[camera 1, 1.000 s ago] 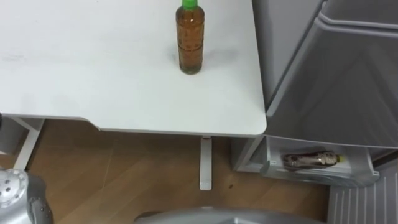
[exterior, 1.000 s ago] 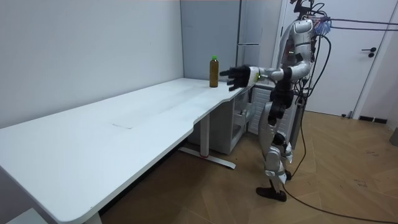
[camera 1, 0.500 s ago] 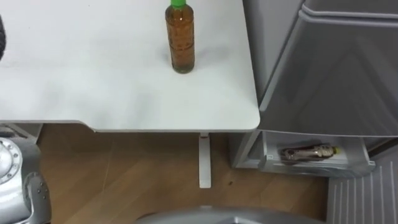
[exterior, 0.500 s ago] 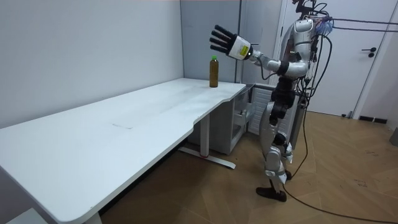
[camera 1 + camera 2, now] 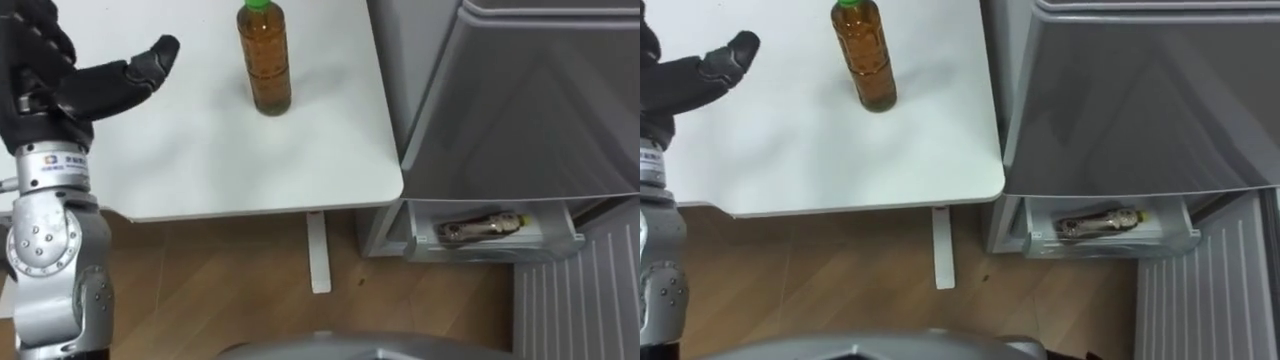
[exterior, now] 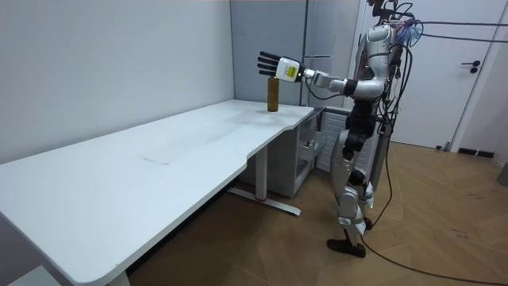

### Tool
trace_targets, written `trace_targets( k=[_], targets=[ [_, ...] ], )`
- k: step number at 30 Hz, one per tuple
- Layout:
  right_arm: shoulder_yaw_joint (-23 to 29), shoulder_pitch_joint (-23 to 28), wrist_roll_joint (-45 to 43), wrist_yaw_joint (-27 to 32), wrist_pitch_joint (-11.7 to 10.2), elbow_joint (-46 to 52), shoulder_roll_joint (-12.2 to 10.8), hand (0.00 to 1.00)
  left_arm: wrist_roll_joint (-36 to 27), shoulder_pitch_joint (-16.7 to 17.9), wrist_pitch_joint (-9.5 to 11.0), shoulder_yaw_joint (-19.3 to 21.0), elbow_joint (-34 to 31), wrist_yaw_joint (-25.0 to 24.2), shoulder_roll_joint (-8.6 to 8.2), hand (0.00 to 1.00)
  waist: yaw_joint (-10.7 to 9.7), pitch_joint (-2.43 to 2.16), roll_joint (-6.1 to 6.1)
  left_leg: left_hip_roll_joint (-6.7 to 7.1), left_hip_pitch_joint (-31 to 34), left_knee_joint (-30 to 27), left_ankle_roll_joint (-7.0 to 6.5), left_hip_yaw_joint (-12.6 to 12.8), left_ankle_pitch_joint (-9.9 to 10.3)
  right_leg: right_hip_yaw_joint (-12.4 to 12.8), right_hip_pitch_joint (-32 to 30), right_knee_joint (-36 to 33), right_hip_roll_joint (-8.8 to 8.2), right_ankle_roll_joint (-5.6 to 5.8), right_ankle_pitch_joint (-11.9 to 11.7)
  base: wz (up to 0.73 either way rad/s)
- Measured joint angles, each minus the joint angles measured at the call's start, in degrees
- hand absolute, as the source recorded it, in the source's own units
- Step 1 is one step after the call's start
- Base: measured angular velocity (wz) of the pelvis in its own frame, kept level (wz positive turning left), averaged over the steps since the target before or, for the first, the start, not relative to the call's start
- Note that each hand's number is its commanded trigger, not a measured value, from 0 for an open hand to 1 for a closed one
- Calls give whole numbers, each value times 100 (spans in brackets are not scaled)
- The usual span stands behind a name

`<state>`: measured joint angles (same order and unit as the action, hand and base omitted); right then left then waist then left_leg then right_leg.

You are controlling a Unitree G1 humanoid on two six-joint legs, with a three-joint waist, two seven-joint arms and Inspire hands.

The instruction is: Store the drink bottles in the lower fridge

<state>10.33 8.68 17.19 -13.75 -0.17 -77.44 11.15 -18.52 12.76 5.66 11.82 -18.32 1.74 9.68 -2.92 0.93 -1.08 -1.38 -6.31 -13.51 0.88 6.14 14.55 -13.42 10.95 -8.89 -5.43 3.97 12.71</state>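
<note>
A brown drink bottle (image 5: 265,60) with a green cap stands upright on the white table (image 5: 200,160), near its right corner. My left hand (image 5: 62,82) hovers open above the table to the left of the bottle, fingers spread and thumb pointing toward it, a gap between them. The room view has the same hand (image 6: 274,65) raised beside the bottle (image 6: 272,94), at about the height of its cap. A second bottle (image 5: 482,226) lies on its side in the pulled-out drawer of the lower fridge. I stand at the table's end, beside the fridge.
The grey fridge (image 5: 520,100) stands right of the table, its upper door closed. Its lower drawer juts out low at the right, with a ribbed panel (image 5: 580,305) beside it. A table leg (image 5: 318,255) stands on the wooden floor.
My left hand has swung up and across to beside the bottle, entering the eye view from the left. The eye view itself has shifted, so everything sits further left.
</note>
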Motion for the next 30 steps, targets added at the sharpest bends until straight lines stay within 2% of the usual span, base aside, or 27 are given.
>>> trace_targets(
  k=[8, 15, 18, 21, 23, 27, 30],
  targets=[
    [-199, -128, -5, 111, -7, 3, -15, 0, 5, -188, -248, -421, 210, -290, -2, 0, -22, -6, -61, 1, -15, 9, 0, -5, 0, 15, 3, 7, 2, 0, 0, 0],
    [-224, -175, -75, 110, 34, 3, -12, 0, 67, -511, -574, -486, 445, -482, -4, 0, -78, -8, -61, -4, -25, 2, 0, 41, 0, 96, -7, 7, 9, -7, -9, -3],
    [-224, -162, -71, 115, 43, 29, -10, 0, 46, -628, -605, -489, 454, -544, -4, 0, -86, -9, -50, -7, -34, 2, 0, 65, 0, 135, -13, 6, 13, -7, -13, -5],
    [-226, -62, -68, 176, 62, 201, -10, 0, 35, -704, -611, -494, 558, -602, -6, 0, -82, -31, -11, -25, -68, 8, 0, 153, 0, 233, -34, 6, 24, -12, -31, -16],
    [-223, -55, -59, 236, 73, 212, -15, 0, 62, -708, -684, -495, 650, -620, -13, 0, -120, -43, 10, -47, -86, 19, 0, 176, 0, 269, -56, 5, 45, -25, -59, -16],
    [-219, -28, -62, 317, 65, 218, -28, 0, 63, -753, -689, -512, 1042, -591, -60, 0, -163, -49, 25, -66, -146, 77, 4, 245, -2, 388, -62, -4, 68, -37, -69, -13],
    [-210, -19, -41, 321, 27, 236, -75, 0, 43, -758, -692, -512, 1229, -540, -86, 0, -193, -33, -16, -76, -144, 78, 6, 265, -3, 404, -97, -43, 74, -39, -73, -5]
  ],
)
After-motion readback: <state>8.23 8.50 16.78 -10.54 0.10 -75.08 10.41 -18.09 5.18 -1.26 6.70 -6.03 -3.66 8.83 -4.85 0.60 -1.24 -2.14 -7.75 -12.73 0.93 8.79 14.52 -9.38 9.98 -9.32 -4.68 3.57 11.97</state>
